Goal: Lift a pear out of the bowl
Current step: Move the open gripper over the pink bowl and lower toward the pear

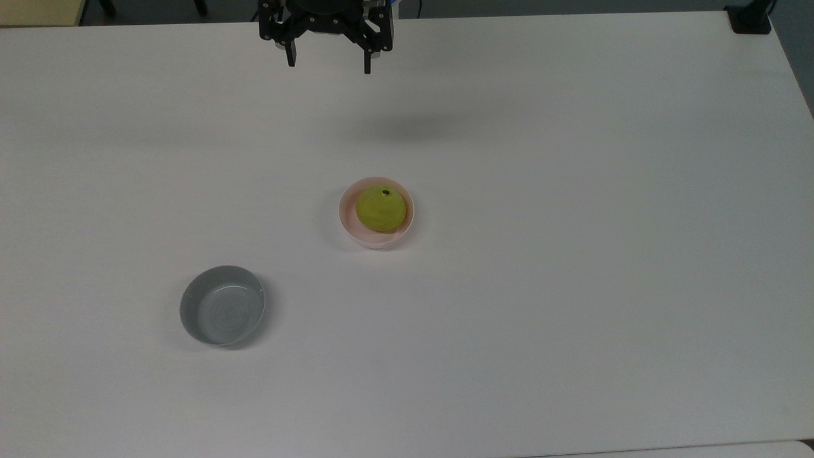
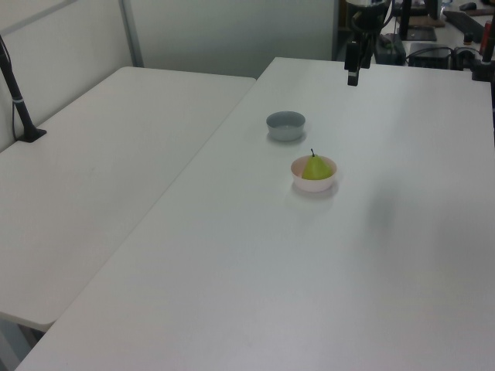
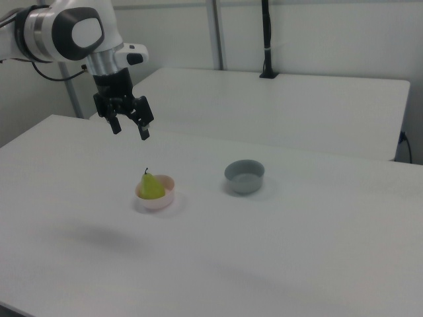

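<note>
White and broad, the surface (image 1: pixel 572 286) takes up most of the top view, with bare room on every side of the things standing on it. Its near edge shows at the bottom right of the top view and its right edge slants in at the upper right corner, by a dark clamp base (image 1: pixel 750 19).

Nearest in the top view stands the grey bowl (image 1: pixel 222 305), toward the top view's left, well apart from every edge and with nothing in it. Farther in, near the middle of the surface, is the pale pink bowl (image 1: pixel 376 212). The pear (image 1: pixel 380 208) sits upright inside it, yellow-green, its dark stem pointing up, its body rising above the rim, as the left view (image 2: pixel 314 168) and the right view (image 3: pixel 152 186) show. The two bowls stand well apart, with open white surface between them.

Farthest, at the top edge of the top view, the hand (image 1: pixel 328 63) hangs above the surface, well back from the pink bowl and high over it. Its two black fingers are spread wide with free space between them; they grip nothing and touch nothing. A soft shadow lies on the surface between the hand and the pink bowl. In the right view the hand (image 3: pixel 129 129) points downward, up and to the right view's left of the pear.

A second white table (image 3: pixel 277 105) lies beyond the gap in the right view.
</note>
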Controlling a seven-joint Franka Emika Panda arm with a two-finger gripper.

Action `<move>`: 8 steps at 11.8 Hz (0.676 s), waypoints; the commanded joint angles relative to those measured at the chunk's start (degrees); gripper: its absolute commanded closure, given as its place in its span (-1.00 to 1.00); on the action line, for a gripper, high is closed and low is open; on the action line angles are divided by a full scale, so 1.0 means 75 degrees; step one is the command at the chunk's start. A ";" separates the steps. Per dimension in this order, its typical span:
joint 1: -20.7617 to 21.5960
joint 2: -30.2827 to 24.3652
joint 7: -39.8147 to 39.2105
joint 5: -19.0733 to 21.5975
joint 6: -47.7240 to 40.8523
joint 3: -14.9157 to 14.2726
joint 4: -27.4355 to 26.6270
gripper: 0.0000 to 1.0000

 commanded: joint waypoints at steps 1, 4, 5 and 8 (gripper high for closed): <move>0.0023 0.0039 -0.0020 0.0117 -0.0151 -0.0049 0.0095 -1.00; 0.0023 0.0051 -0.0021 0.0117 -0.0138 -0.0049 0.0096 -1.00; 0.0023 0.0051 -0.0044 0.0117 -0.0138 -0.0049 0.0096 -1.00; 0.0023 0.0156 -0.0044 0.0129 -0.0103 -0.0049 0.0107 -1.00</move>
